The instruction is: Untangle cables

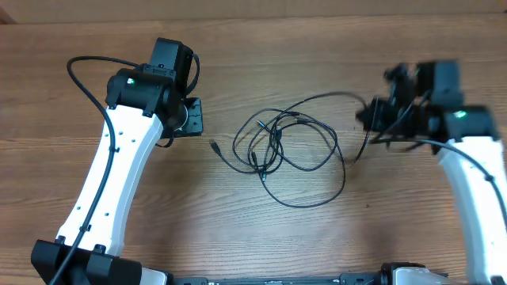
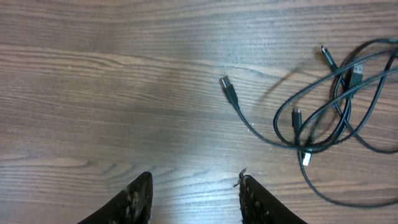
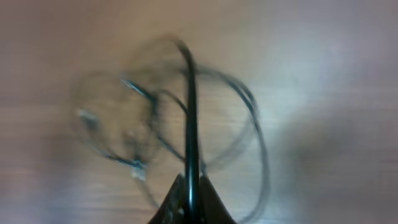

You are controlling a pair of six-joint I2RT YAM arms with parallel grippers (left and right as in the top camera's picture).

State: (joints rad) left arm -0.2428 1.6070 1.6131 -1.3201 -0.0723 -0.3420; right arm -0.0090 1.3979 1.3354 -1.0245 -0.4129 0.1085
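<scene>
Our right end effector (image 3: 189, 200) is clenched on one strand of the thin black tangled cables (image 1: 277, 136) lying mid brown wooden desk (image 1: 238, 237). We are pulling outward fast and high, while our released, empty left end effector (image 2: 194, 186) stays still above the desk.

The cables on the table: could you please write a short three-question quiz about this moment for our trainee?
1. True or false: the left gripper is holding a cable.
2. Pick one: the right gripper is shut on A) a strand of the cables, B) nothing, C) a pen.
3. Fill in: in the overhead view, the tangle lies ____ the two grippers.

Key: 1 false, its jaws stand open and empty above the wood; 2 A; 3 between.
</scene>
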